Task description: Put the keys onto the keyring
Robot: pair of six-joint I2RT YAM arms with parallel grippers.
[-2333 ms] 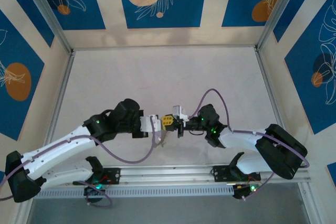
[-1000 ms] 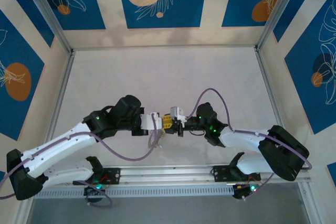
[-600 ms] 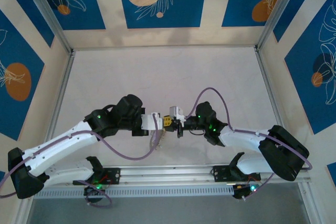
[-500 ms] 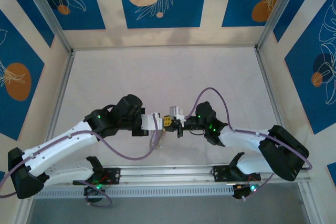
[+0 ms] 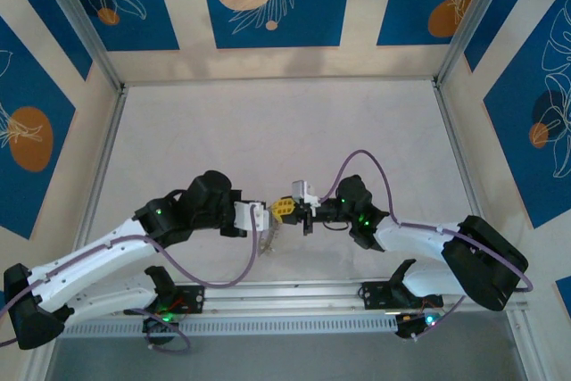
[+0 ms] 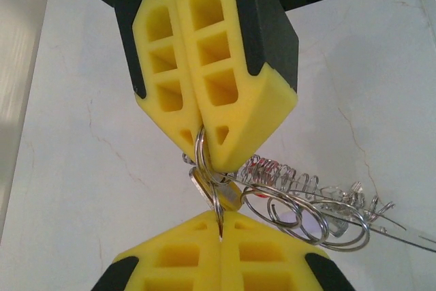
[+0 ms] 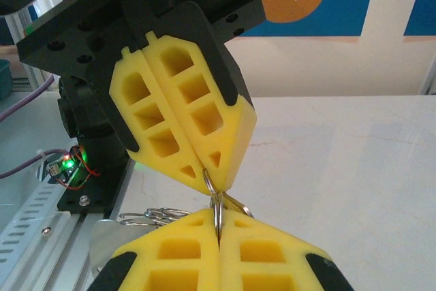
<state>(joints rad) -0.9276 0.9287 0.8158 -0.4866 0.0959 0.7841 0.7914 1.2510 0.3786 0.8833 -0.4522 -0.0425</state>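
Note:
My left gripper point(image 6: 220, 217) is shut on the edge of a thin metal ring, the keyring point(image 6: 218, 199). Tip to tip with it, my right gripper point(image 6: 202, 142) is shut on a second small ring point(image 6: 199, 153) linked to the first. A yellow key head point(image 6: 231, 194) sits between the two tips; I cannot tell which ring it hangs on. A bunch of wire loops point(image 6: 327, 221) with red and pale pink bits trails to the right. In the right wrist view the right gripper point(image 7: 218, 217) pinches its ring under the left gripper point(image 7: 210, 167). From above, the left gripper point(image 5: 260, 217) and right gripper point(image 5: 291, 209) meet at the table's near middle.
The white marbled table point(image 5: 268, 131) stretches away behind the grippers, fenced by an aluminium frame point(image 5: 107, 158). The rail with the arm bases point(image 5: 285, 296) runs along the near edge. A purple cable point(image 5: 366, 162) loops above the right arm.
The left arm has drawn slightly back toward the near edge and its gripper stays at about the same height. The grippers stay tip to tip on the linked rings.

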